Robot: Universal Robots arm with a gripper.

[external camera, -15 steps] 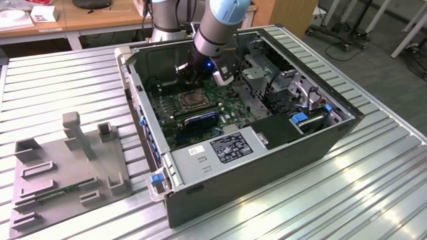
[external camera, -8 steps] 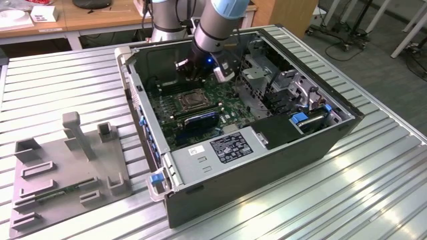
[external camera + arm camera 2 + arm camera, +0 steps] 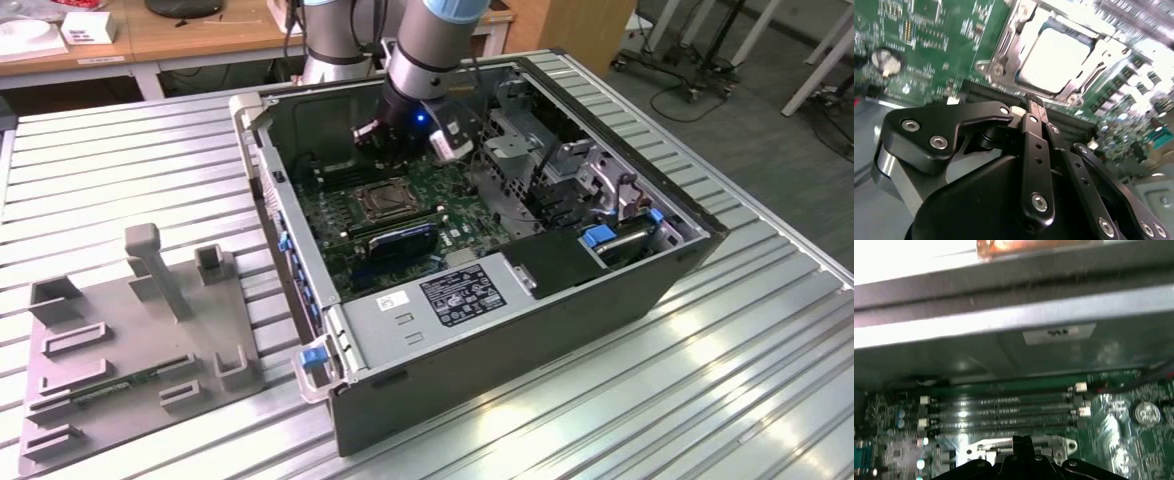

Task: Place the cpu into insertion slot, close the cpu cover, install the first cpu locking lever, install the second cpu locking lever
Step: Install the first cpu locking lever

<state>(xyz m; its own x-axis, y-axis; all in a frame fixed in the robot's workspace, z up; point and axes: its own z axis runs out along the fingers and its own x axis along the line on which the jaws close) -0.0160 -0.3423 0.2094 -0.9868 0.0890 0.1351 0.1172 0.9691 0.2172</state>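
The cpu (image 3: 1054, 50), a square chip with a bright silvery top, lies in the insertion slot (image 3: 384, 201) on the green board. The cpu cover (image 3: 1002, 50), a silvery metal frame, lies flat around the chip's top. In the exterior view my gripper (image 3: 396, 152) hangs inside the open computer case, just beyond the slot and above the board. In both wrist views its black fingertips (image 3: 1034, 102) are pressed together with nothing between them, a short way off the cover's edge. The locking levers cannot be made out.
Long memory slots (image 3: 999, 410) run beside the socket, near the case wall (image 3: 1004, 320). A coin cell (image 3: 884, 60) sits on the board. Drive bays and cables (image 3: 574, 190) crowd the case's right side. A grey fixture (image 3: 134, 340) stands on the slatted metal table at the exterior view's left.
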